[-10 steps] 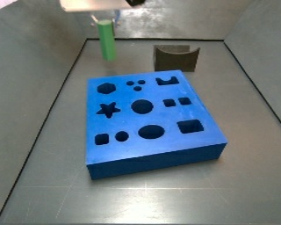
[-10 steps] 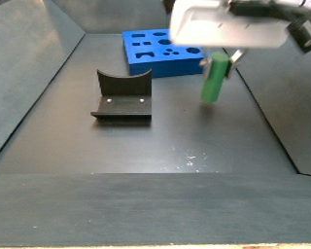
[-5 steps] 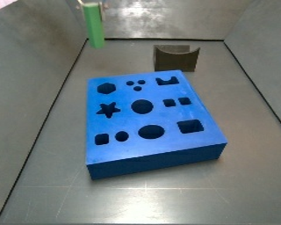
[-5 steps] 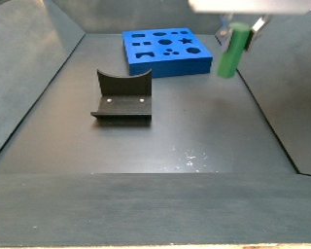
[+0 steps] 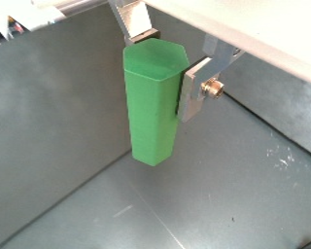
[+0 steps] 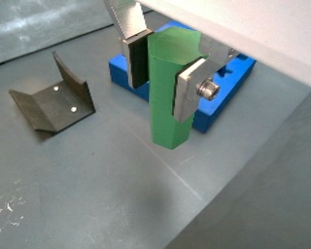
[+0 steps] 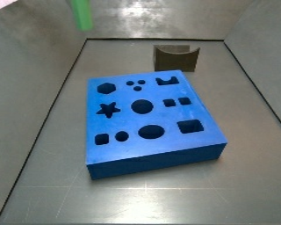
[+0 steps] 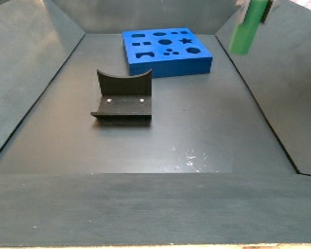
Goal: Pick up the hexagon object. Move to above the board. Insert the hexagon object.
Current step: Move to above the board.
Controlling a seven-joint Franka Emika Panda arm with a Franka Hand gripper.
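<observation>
The blue board (image 7: 151,126) sits flat on the dark desk (image 7: 143,198) at mid-frame in a side view, with the fixture (image 7: 176,57) just behind it toward the upper right. Well above it, at the upper left, hangs the hexagon object (image 7: 82,13), upright and clear of the desk. In both wrist views the gripper (image 5: 165,80) pinches its upper end between silver fingers (image 6: 189,86).
</observation>
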